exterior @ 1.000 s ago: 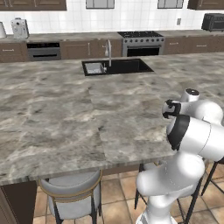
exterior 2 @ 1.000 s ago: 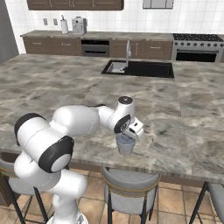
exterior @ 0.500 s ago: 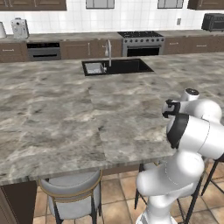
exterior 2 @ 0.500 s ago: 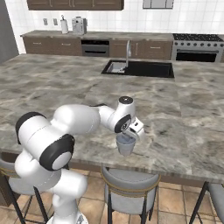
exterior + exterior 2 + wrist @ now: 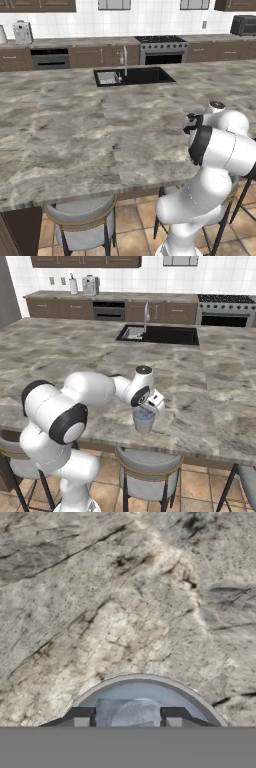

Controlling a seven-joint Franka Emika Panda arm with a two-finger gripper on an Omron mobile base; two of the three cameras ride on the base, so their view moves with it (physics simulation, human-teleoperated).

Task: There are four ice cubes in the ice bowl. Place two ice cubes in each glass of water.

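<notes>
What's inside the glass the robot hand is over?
The glass of water shows bluish water and one pale ice cube between the gripper tips. The glass's near part is cut off, so more cubes cannot be told.

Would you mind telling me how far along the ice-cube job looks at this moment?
Done: how many cubes have already been dropped cannot be read here. In hand: the jaws appear to grip a pale translucent ice cube directly above the grey translucent tumbler at the edge of the grey marble counter. Left: release it, then finish the glass.
</notes>
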